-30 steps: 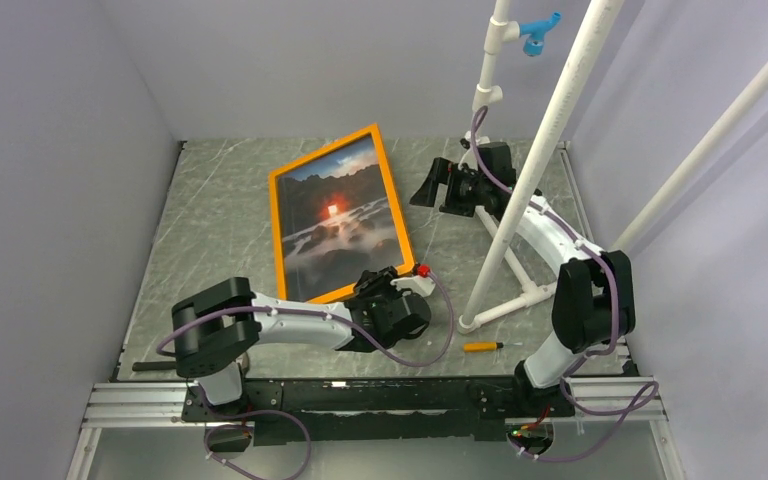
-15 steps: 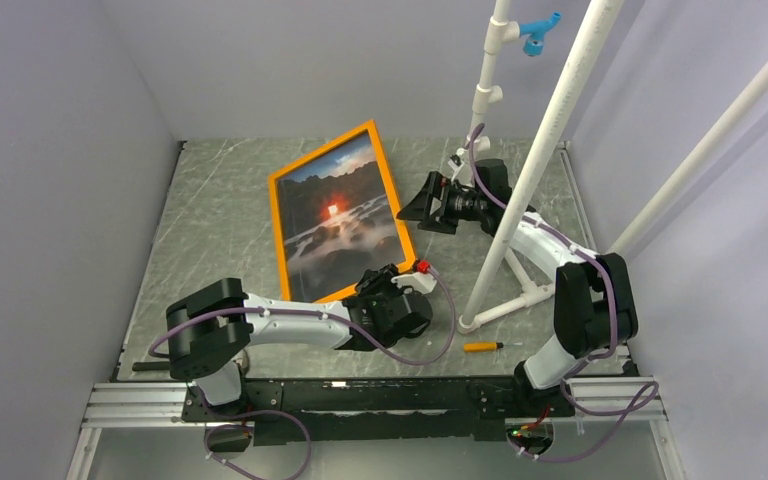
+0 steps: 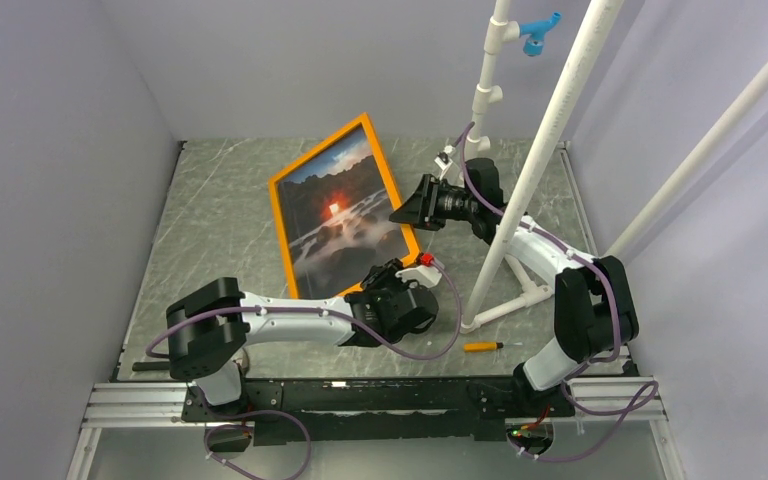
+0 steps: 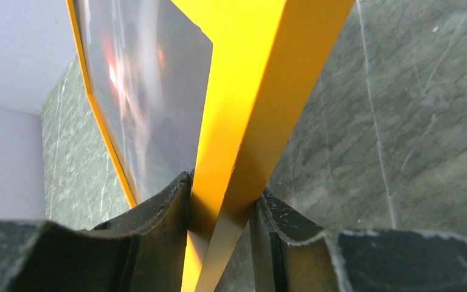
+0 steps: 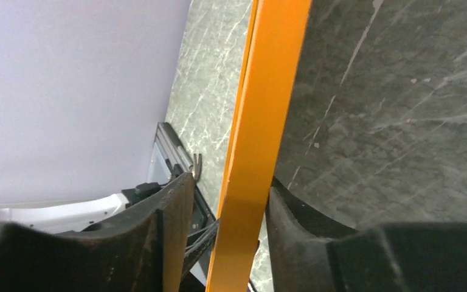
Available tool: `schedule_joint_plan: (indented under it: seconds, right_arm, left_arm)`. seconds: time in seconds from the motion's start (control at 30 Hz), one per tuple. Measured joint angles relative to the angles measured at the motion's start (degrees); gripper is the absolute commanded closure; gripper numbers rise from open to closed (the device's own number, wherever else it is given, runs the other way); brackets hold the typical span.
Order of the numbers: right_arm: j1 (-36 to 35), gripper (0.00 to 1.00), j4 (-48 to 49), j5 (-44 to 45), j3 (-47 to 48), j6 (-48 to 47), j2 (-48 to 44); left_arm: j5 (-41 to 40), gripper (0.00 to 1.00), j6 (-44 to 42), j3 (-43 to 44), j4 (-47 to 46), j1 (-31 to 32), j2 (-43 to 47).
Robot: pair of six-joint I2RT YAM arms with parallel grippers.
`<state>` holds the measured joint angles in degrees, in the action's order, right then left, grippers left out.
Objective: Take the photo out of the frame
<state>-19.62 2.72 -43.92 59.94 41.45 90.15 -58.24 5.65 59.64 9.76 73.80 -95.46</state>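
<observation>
The orange frame (image 3: 320,149) stands tilted on the grey table, the sunset photo (image 3: 338,215) still inside it behind the glazing. My left gripper (image 3: 392,280) is shut on the frame's near right corner; in the left wrist view both pads press the orange bar (image 4: 249,91), with the photo (image 4: 152,79) beside it. My right gripper (image 3: 402,215) straddles the frame's right edge. In the right wrist view the orange bar (image 5: 261,121) runs between the fingers of the gripper (image 5: 231,182): the right finger touches it and a gap remains at the left finger.
A white pipe stand (image 3: 530,180) rises just right of the frame, next to the right arm. A small orange-handled screwdriver (image 3: 480,346) lies near the front edge. A blue clip (image 3: 538,30) sits high on the pipe. Grey walls close in both sides.
My right gripper moved left onto the frame's right edge and its jaws narrowed. The frame shifted and tipped up slightly in the left gripper's hold.
</observation>
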Motion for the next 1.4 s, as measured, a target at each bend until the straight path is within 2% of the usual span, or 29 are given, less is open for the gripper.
schedule_joint_plan:
  seconds: [0.07,0.1,0.2,0.27,0.4,0.63,0.87,1.03,1.2,1.4]
  right_arm:
    - [0.0,0.78,0.2,0.1,0.0,-0.3,0.0]
    - [0.0,0.82,0.0,0.5,0.0,-0.4,0.0]
    - [0.1,1.0,-1.1,1.0,0.0,1.9,0.0]
    - [0.0,1.0,-3.0,1.7,0.0,2.7,0.0]
    - [0.0,1.0,-7.8,2.8,1.3,-0.6,0.0]
    - [1.7,1.0,-20.7,4.9,10.9,-8.5,-0.3]
    - [8.0,1.0,-35.7,8.9,22.8,-20.1,-1.1]
    - [8.6,1.0,-44.2,15.4,31.6,-26.3,-1.8]
    - [8.0,1.0,-49.9,20.6,39.7,-33.7,-1.7]
    - [4.2,1.0,-54.2,28.2,47.8,-39.9,-0.7]
  left_arm:
    - [0.0,1.0,0.4,0.5,0.8,0.0,0.0]
    - [0.1,0.95,0.7,0.7,1.0,0.0,0.1]
    - [1.6,0.63,2.2,1.5,3.0,-0.1,0.4]
    - [3.3,0.5,3.2,2.3,5.6,-0.1,0.5]
    - [9.4,0.36,7.8,4.3,9.3,-0.2,3.0]
    - [20.4,0.32,15.4,6.3,12.6,-1.7,18.5]
    - [31.6,0.31,22.4,4.9,17.6,-11.1,30.3]
    - [42.0,0.28,27.0,6.0,23.1,-20.4,32.2]
    - [49.8,0.28,30.4,11.1,27.8,-26.7,32.2]
    - [59.5,0.29,34.6,13.8,27.4,-34.9,33.1]
